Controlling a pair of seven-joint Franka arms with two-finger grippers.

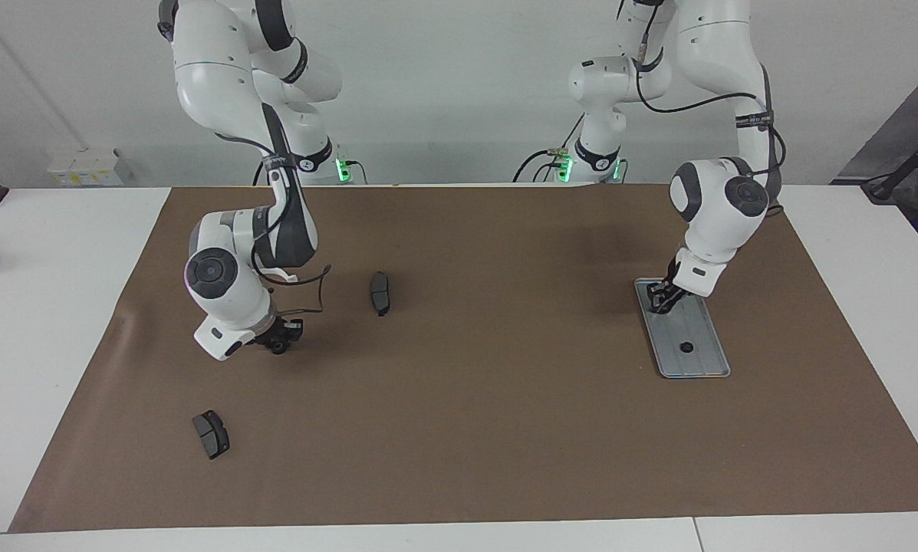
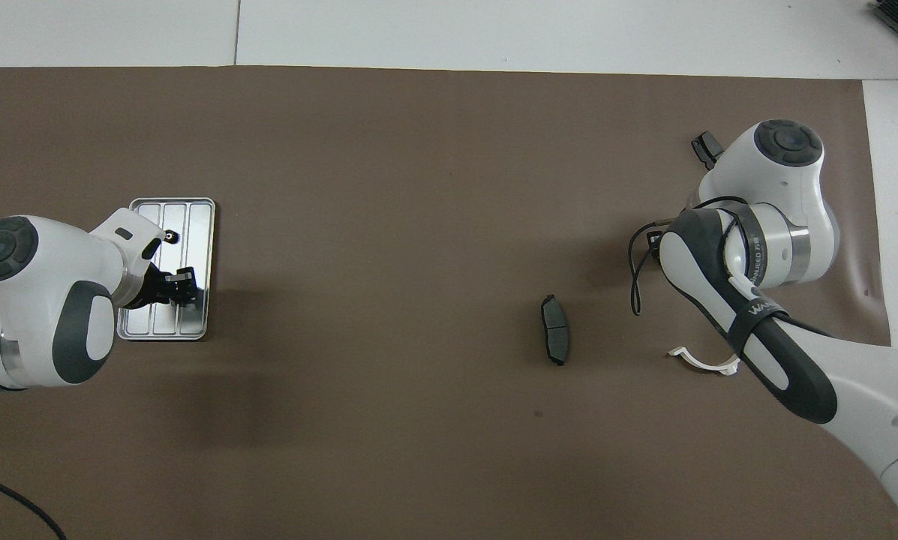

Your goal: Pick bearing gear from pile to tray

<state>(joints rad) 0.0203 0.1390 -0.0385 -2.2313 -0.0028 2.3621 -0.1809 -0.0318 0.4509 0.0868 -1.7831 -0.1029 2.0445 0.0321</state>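
Note:
The silver ridged tray (image 1: 695,366) (image 2: 137,326) lies toward the left arm's end of the table. One small black ring, the bearing gear (image 1: 686,347) (image 2: 169,236), rests in it on the part farther from the robots. My left gripper (image 1: 663,300) (image 2: 181,283) hangs low over the tray's nearer part. My right gripper (image 1: 278,342) is down at the mat toward the right arm's end, where the pile's parts lie scattered. Something small and dark shows at its tips. From overhead, the arm hides that gripper.
One dark brake pad (image 1: 380,293) (image 2: 555,328) lies mid-mat. Another brake pad (image 1: 211,434) (image 2: 707,145) lies farther out, and the right arm partly covers it from overhead. A white half-ring bracket (image 2: 702,364) pokes out from under the right forearm. The brown mat (image 1: 474,429) covers the table.

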